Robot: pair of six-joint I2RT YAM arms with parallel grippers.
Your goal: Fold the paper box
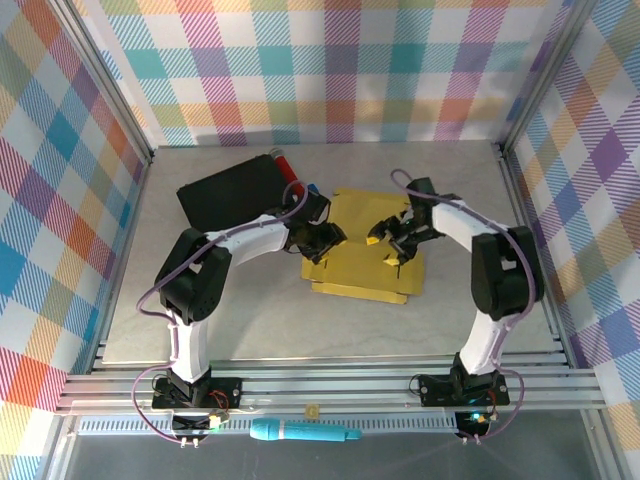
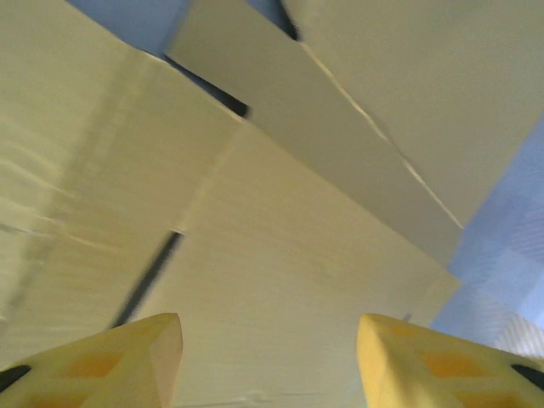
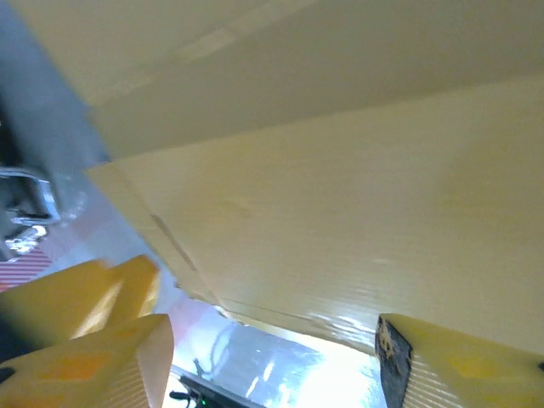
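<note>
Paper box (image 1: 365, 268) lies mid-table on the grey surface (image 1: 250, 320), with checked walls (image 1: 330, 60) all round. I read the left gripper (image 1: 325, 243) and the right gripper (image 1: 385, 250) as parted over the cardboard.

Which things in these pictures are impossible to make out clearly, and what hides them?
- Right wrist view: the paper box is close and blurred, so whether the right end effector grips its edge cannot be told.
- Left wrist view: the frame edges cut off the box, so its whole shape is lost.
- Top external view: the red object by the black case is too small to identify.
</note>
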